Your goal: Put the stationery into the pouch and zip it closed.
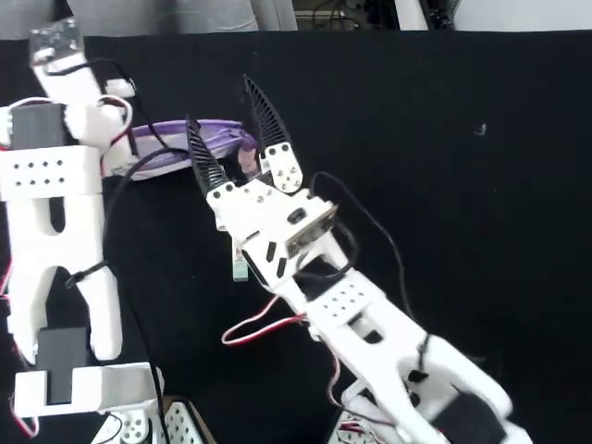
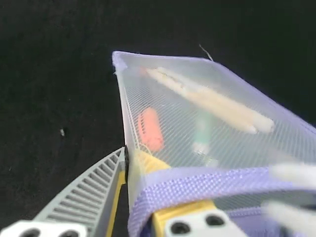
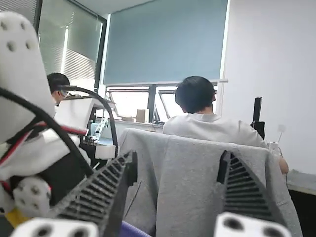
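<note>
The pouch [image 2: 207,123] is clear mesh with a purple zip band [image 2: 207,185]. Inside it lie pale pens [image 2: 212,101], an orange piece [image 2: 150,129] and a green-and-white piece [image 2: 202,133]. My left gripper [image 2: 127,160] is shut on the pouch's edge near the zip band, with a grey finger [image 2: 84,197] on one side. In the high view the pouch [image 1: 176,143] lies at the back left beside the left arm [image 1: 51,176]. My right gripper [image 1: 218,100] stands open over the pouch's right end, its black fingers [image 1: 266,116] tilted up. In the right wrist view, my right gripper [image 3: 178,163] holds nothing.
The table [image 1: 444,139] is covered in black cloth. A small pale green piece [image 1: 240,269] shows beside the right arm's wrist. Red and black cables [image 1: 254,328] hang off the right arm. A grey-draped chair [image 3: 197,163] stands beyond the table.
</note>
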